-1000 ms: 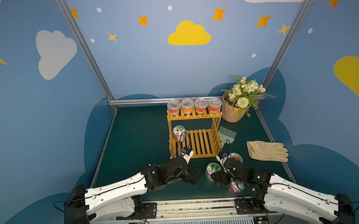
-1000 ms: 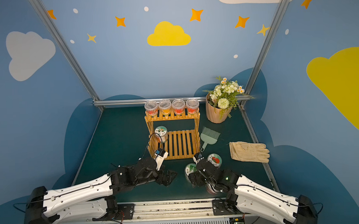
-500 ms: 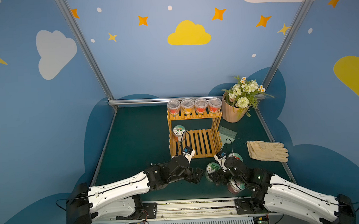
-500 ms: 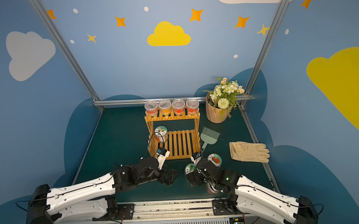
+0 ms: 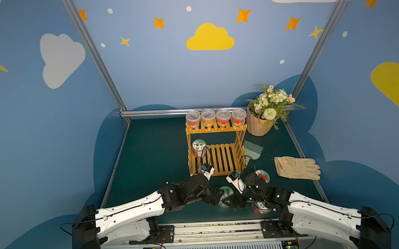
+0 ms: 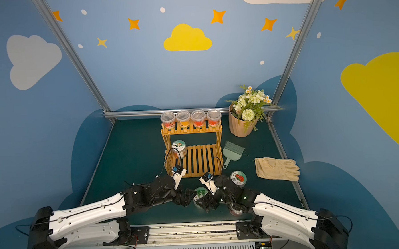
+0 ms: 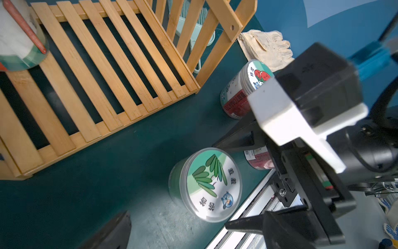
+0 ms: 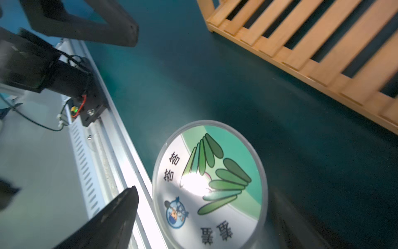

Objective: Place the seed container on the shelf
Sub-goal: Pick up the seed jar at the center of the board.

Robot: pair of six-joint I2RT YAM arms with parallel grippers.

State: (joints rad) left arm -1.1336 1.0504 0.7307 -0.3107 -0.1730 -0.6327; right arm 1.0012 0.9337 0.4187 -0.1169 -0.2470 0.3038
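I see my right hand (image 7: 221, 185) wide open, flanking the upright seed container (image 8: 207, 185) at the counter's (image 5: 153, 159) front edge, shelf (image 5: 221, 161) just beyond. Left hand (image 5: 214, 196) is beside it; I can't tell its grip.

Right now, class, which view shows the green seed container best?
Left wrist view: the green seed container shows whole, lid and side. Right wrist crops its glaring lid; both top views show it small, partly hidden.

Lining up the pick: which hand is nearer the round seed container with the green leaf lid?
Right. The right hand, open, has a finger on either side of the round green-leaf-lidded seed container; the left hand hangs beside it, clear of it.
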